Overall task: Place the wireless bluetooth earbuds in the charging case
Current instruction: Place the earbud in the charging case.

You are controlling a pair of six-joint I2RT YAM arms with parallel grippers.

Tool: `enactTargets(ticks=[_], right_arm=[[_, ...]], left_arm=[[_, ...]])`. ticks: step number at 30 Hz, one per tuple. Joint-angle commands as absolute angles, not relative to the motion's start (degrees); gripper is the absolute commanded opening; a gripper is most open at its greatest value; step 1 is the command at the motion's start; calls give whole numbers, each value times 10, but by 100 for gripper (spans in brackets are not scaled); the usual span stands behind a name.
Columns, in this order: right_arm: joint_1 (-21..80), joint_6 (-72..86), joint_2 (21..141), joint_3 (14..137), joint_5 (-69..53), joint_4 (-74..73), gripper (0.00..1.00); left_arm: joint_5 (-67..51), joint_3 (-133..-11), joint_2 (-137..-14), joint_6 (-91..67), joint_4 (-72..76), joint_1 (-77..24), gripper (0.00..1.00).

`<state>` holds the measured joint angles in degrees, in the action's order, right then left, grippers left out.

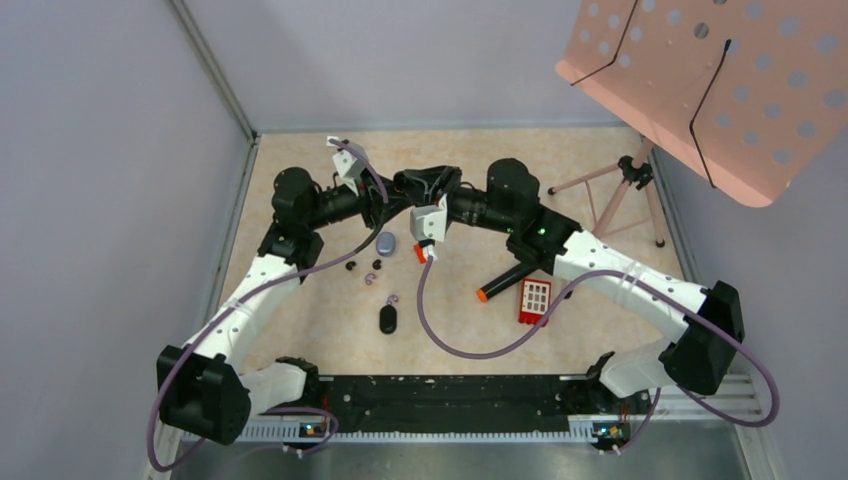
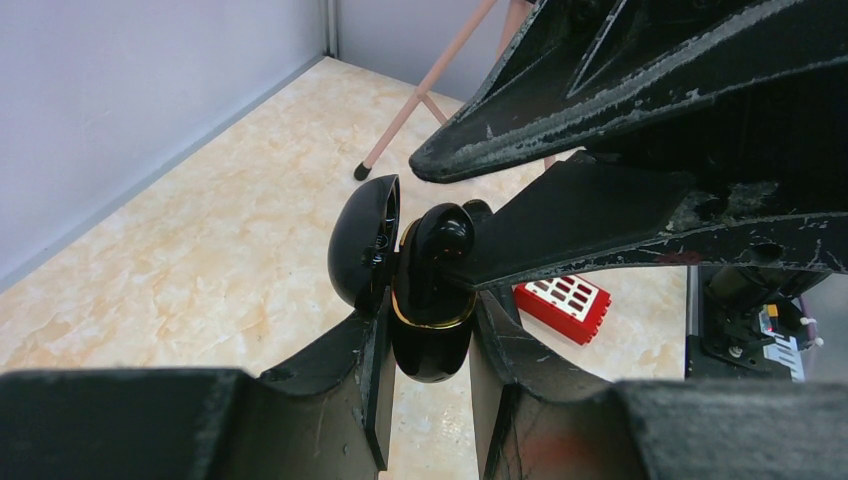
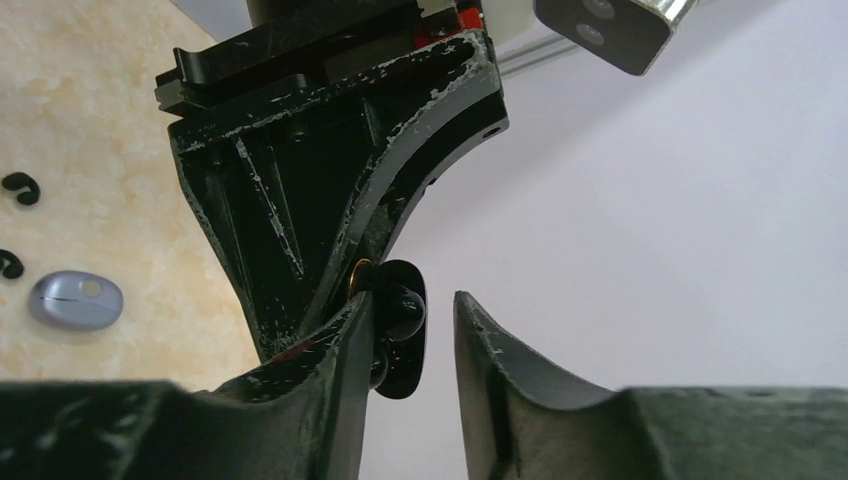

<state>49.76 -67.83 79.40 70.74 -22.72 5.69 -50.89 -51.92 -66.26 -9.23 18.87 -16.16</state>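
My left gripper (image 2: 432, 335) is shut on a glossy black charging case (image 2: 430, 345) with a gold rim, held above the table with its lid (image 2: 362, 240) swung open. A black earbud (image 2: 440, 238) sits in the top of the case. My right gripper (image 3: 410, 300) meets it from the other side with its jaws apart. One of its fingers (image 3: 345, 345) lies against the earbud (image 3: 402, 305); the other stands clear. Both grippers come together at mid table (image 1: 425, 188). More earbuds (image 1: 352, 266) lie loose on the table, some with purple parts (image 1: 371, 277).
A grey-blue oval case (image 1: 387, 242) and a black oval case (image 1: 388, 319) lie below the grippers. A red block (image 1: 535, 300) and a black marker with an orange cap (image 1: 505, 280) sit to the right. A pink music stand (image 1: 720, 90) stands at back right.
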Motion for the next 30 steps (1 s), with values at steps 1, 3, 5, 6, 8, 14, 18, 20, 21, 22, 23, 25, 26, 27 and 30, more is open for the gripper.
enactTargets(ticks=[1, 3, 5, 6, 8, 14, 18, 20, 21, 22, 23, 25, 26, 27, 30], right_arm=[[502, -643, 800, 730, -237, 7, 41], [502, -638, 802, 736, -237, 3, 44], [502, -626, 804, 742, -236, 2, 46], [501, -619, 805, 748, -236, -5, 47], [501, -605, 808, 762, -237, -24, 48], [490, -558, 823, 830, -277, -142, 61], [483, -539, 832, 857, -290, -197, 64], [482, -532, 834, 859, -283, -202, 64], [479, -525, 835, 861, -282, -203, 64], [477, -513, 836, 867, -282, -203, 64], [472, -496, 838, 875, -281, -203, 64], [462, -455, 844, 895, -287, -203, 64], [456, -435, 846, 905, -293, -202, 64], [450, -412, 848, 915, -299, -201, 64], [446, -371, 847, 931, -312, -195, 64]], left_arm=[[-500, -525, -648, -85, 244, -160, 0], [-505, -523, -648, -82, 242, -160, 0], [-513, -524, -648, -81, 240, -160, 0], [-515, -523, -649, -79, 239, -160, 0], [-518, -521, -648, -74, 236, -160, 0], [-517, -515, -648, -71, 240, -160, 0], [-519, -514, -650, -74, 246, -160, 0], [-518, -513, -651, -75, 248, -160, 0], [-519, -513, -651, -75, 248, -160, 0], [-520, -512, -650, -73, 247, -160, 0], [-522, -512, -650, -69, 244, -160, 0], [-526, -510, -648, -59, 236, -160, 0], [-528, -509, -647, -54, 233, -160, 0], [-531, -508, -646, -47, 229, -160, 0], [-540, -505, -643, -23, 214, -160, 0]])
